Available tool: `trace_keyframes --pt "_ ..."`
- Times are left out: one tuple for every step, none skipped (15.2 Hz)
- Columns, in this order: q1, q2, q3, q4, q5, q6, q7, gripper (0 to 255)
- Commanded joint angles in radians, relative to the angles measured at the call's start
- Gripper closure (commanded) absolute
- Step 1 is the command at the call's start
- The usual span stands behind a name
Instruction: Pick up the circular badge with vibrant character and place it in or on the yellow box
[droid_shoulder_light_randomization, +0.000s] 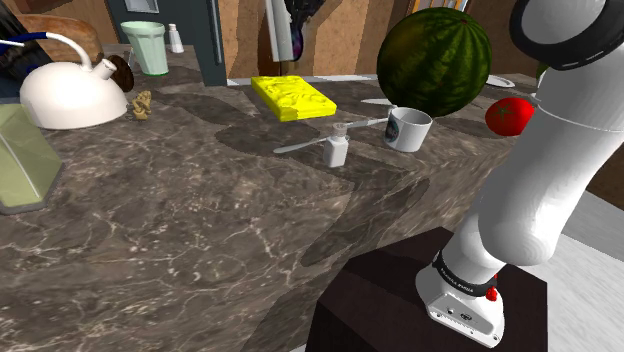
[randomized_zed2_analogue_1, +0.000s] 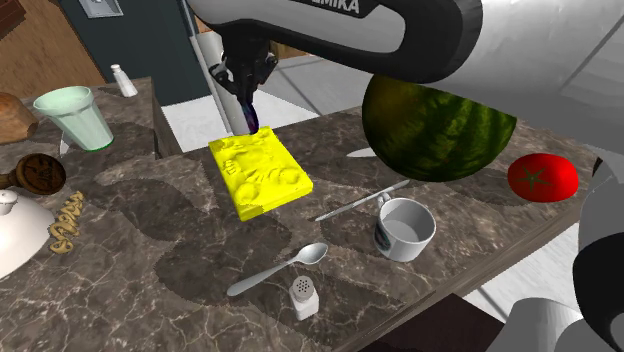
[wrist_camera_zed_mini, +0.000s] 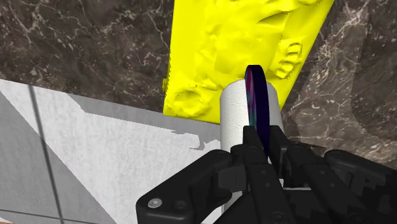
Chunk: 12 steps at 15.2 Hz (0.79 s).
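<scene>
The badge (wrist_camera_zed_mini: 257, 105) is a thin dark disc with purple and teal colours, seen edge-on, and my gripper (wrist_camera_zed_mini: 262, 145) is shut on it. In the second exterior view the gripper (randomized_zed2_analogue_1: 246, 98) hangs with the badge (randomized_zed2_analogue_1: 248, 115) just above the far end of the yellow box (randomized_zed2_analogue_1: 258, 175). The yellow box (wrist_camera_zed_mini: 235, 51) has a bumpy top and lies flat on the dark marble counter. From the shoulder view the gripper (droid_shoulder_light_randomization: 300, 28) is high behind the yellow box (droid_shoulder_light_randomization: 292, 97), badge (droid_shoulder_light_randomization: 301, 42) pointing down.
A watermelon (randomized_zed2_analogue_1: 438, 125), tomato (randomized_zed2_analogue_1: 542, 177), white mug (randomized_zed2_analogue_1: 404, 230), knife (randomized_zed2_analogue_1: 360, 202), spoon (randomized_zed2_analogue_1: 278, 270) and salt shaker (randomized_zed2_analogue_1: 304, 296) lie toward the stand from the box. A green cup (randomized_zed2_analogue_1: 75, 117) and white kettle (droid_shoulder_light_randomization: 70, 95) stand off to one side. Pale floor (wrist_camera_zed_mini: 95, 159) lies beyond the counter edge.
</scene>
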Motion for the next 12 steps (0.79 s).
trace_keyframes --pt "0.002 -0.015 0.001 -0.047 -0.004 0.034 0.003 255" --pt "0.002 -0.020 0.001 -0.067 -0.006 0.049 0.004 255" --pt "0.003 -0.024 0.002 -0.087 -0.007 0.064 0.005 255" --pt "0.003 -0.028 0.002 -0.105 -0.008 0.078 0.006 255" --pt "0.004 -0.032 0.002 -0.124 -0.009 0.093 0.006 255" --pt "0.004 -0.036 0.003 -0.142 -0.010 0.108 0.007 255" --pt "0.004 -0.039 0.003 -0.159 -0.011 0.122 0.008 255" --pt "0.004 -0.042 0.003 -0.177 -0.012 0.136 0.009 255" --pt "0.005 -0.045 0.003 -0.193 -0.013 0.150 0.009 255" --pt "0.005 -0.047 0.003 -0.210 -0.014 0.165 0.010 255" --pt "0.005 -0.049 0.003 -0.223 -0.015 0.176 0.011 255" --pt "0.005 -0.049 0.003 -0.223 -0.015 0.176 0.011 255"
